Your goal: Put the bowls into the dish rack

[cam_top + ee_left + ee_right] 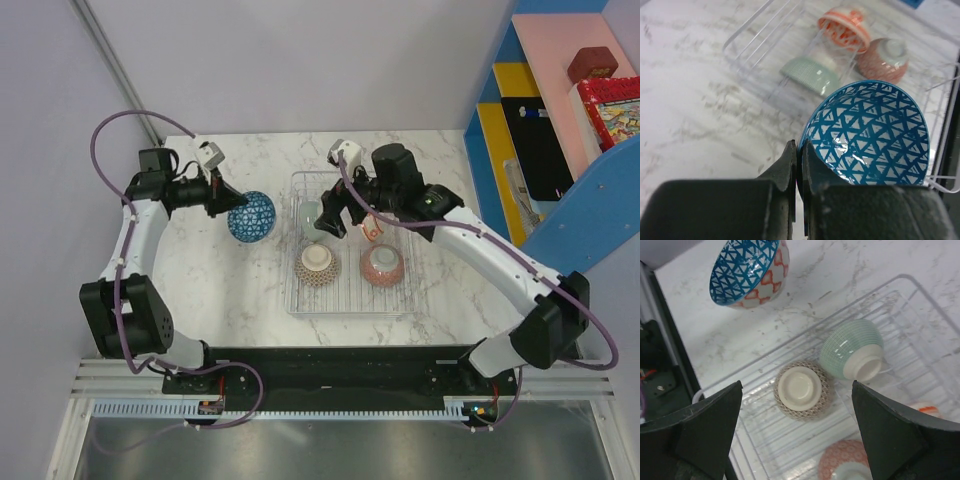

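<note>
The left hand (799,150) is clenched on the rim of the blue-triangle bowl (870,135), one finger inside and one outside, a pinch that suits a thin wall and leaves the bowl free to be tipped. The marble table (200,280) carries the dish rack (292,250) right of its middle, running from near the far edge toward the near edge. The held bowl hangs tilted between the table's left edge and the rack's left side, probably so it can go in on its edge between the tines. Four bowls are already in the rack: a grey-brown patterned one (317,264) and a red speckled one (382,266) lie upside down toward the near edge, likely to drain, while the celadon bowl (312,213) lies on its side and an orange-and-white one (372,228) leans nearer the far edge. The right hand (796,389) hovers spread wide and empty over the rack's left half.
</note>
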Tool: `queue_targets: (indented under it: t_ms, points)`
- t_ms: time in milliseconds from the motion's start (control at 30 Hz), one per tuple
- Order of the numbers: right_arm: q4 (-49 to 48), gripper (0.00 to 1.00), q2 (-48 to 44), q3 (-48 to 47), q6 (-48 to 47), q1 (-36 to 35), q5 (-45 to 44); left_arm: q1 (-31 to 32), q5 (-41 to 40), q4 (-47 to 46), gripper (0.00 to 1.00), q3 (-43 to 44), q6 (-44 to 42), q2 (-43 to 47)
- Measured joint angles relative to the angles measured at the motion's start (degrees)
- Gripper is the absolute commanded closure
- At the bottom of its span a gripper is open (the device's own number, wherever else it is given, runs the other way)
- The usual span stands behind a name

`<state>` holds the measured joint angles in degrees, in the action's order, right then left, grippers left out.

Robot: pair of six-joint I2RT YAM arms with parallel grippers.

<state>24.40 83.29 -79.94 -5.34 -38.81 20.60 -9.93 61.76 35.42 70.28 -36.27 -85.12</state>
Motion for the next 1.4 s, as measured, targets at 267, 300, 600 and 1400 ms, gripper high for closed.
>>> queue_targets:
  t_ms: [267, 300, 600, 1400]
  points:
    - [-8.37, 0.03, 9.31, 2.1, 16.87, 5.05, 19.76, 14.27, 7.85, -0.02, 0.98, 3.3, 0.13, -0.2]
    - [-9.27, 0.03, 9.14, 3.67, 18.93, 5.73, 22.38, 15.56, 7.72, -0.02, 0.98, 3.3, 0.04, -0.31]
    - [-23.82, 0.02, 9.16, 9.35, 34.4, 10.21, 35.5, 18.27, 6.86, -2.43, 0.98, 2.23, 1.03, -0.5]
    - [-40.81, 0.04, 15.04, 13.31, 50.29, 10.49, 39.91, 21.4, -5.27, -21.99, 0.98, -6.08, 13.84, 7.19]
